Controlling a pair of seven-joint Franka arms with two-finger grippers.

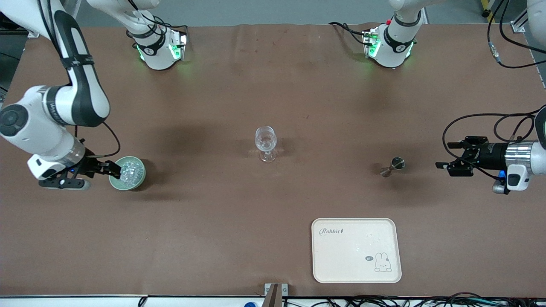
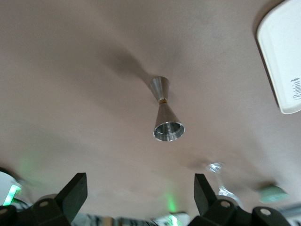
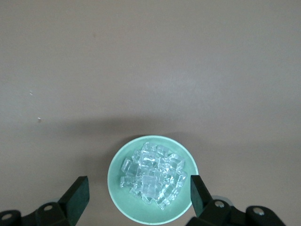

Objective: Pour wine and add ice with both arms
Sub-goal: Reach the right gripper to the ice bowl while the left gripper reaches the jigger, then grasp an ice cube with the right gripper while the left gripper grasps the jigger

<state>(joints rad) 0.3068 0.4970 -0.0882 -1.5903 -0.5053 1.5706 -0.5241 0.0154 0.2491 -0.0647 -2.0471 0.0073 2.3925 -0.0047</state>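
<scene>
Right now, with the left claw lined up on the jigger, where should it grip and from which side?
Grip the jigger at its narrow waist, coming in level from the left arm's end of the table. It stands upright, both cones flare from the waist, and the open left claw already faces it.

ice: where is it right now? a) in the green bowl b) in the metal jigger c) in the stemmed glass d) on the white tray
a: the ice is heaped in the green bowl at the right arm's end of the table, with the right tool open at the bowl.
</scene>
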